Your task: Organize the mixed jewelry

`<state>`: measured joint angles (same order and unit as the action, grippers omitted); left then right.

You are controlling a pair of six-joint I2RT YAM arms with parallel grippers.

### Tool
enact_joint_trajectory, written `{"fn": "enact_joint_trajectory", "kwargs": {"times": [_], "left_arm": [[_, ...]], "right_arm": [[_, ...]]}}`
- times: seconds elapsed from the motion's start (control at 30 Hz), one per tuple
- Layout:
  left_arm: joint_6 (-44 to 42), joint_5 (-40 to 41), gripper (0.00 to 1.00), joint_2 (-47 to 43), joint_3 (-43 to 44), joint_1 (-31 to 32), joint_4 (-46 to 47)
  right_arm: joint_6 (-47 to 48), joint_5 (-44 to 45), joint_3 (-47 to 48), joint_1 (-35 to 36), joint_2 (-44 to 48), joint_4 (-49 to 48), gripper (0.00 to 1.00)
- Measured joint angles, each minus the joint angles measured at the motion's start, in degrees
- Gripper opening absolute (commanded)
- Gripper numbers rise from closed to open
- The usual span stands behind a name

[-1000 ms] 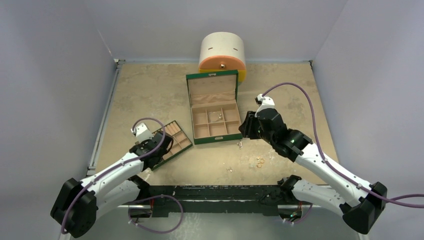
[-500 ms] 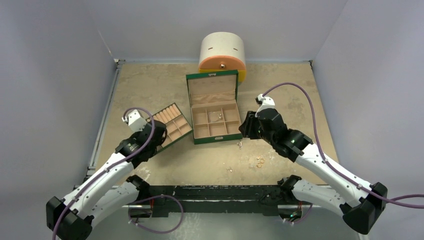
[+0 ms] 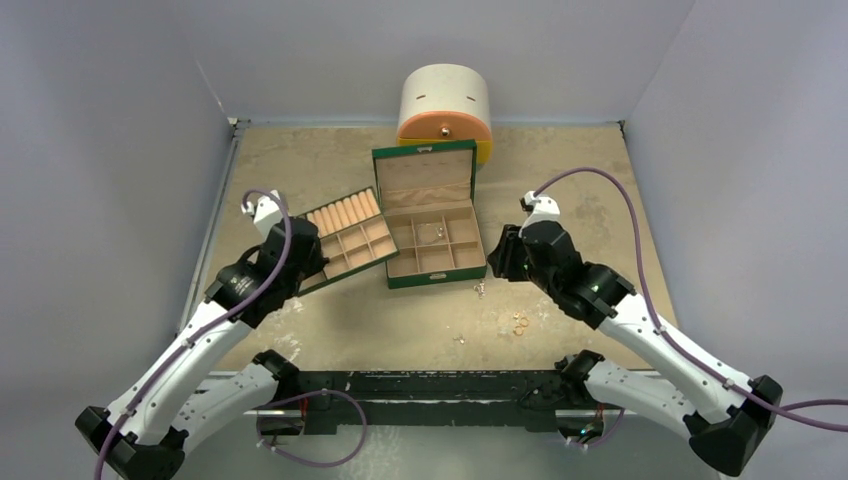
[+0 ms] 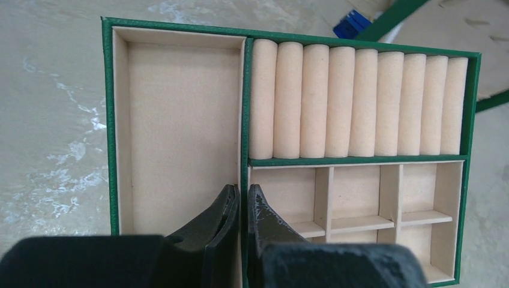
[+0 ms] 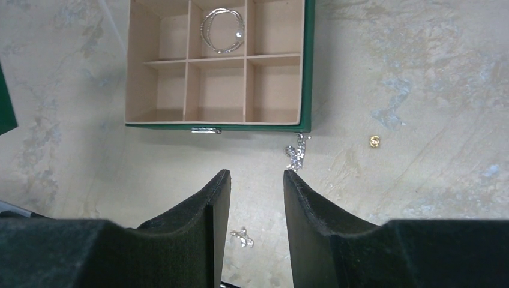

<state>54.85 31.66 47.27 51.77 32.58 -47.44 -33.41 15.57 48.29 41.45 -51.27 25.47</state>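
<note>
My left gripper (image 4: 243,191) is shut on the green middle wall of the loose tan divider tray (image 4: 180,120). It holds the tray (image 3: 345,235) tilted, right beside the open green box (image 3: 478,240). My right gripper (image 5: 256,175) is open and empty above the table just to the right of the box (image 5: 307,72). A silvery piece (image 5: 297,152) lies at the box's front right corner. A small gold ring (image 5: 374,140) lies to its right, and a tiny silvery bit (image 5: 242,236) lies between my fingers. Gold rings (image 3: 520,322) lie nearer the front edge. A silvery bracelet (image 5: 222,30) sits in a box compartment.
A round cream and orange container (image 3: 445,105) stands behind the box at the back wall. Grey walls close off the left, right and back of the table. A tiny bit (image 3: 459,339) lies near the front rail.
My left arm has carried the divider tray up, still beside the green box. My right gripper has shifted slightly right.
</note>
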Motion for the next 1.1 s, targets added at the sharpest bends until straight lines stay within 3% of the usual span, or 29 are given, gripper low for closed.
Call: {"fn": "enact_joint_trajectory", "kwargs": {"times": [0.33,0.77,1.1], "left_arm": [[-3.4,-10.3,0.0,4.2,3.8,0.9,2.4],[-0.9,-11.4,0.0,19.1,5.2,15.2,13.0],[-0.4,-11.5,0.0,31.9,8.3,16.3,22.5]], "right_arm": [[-0.1,2.7,0.0,0.0,3.1,2.7,0.41],[-4.4,7.5,-0.8,0.0,9.4,6.1,0.41],[-8.3,11.0,-1.9,0.0,14.8,9.3,0.41]]}}
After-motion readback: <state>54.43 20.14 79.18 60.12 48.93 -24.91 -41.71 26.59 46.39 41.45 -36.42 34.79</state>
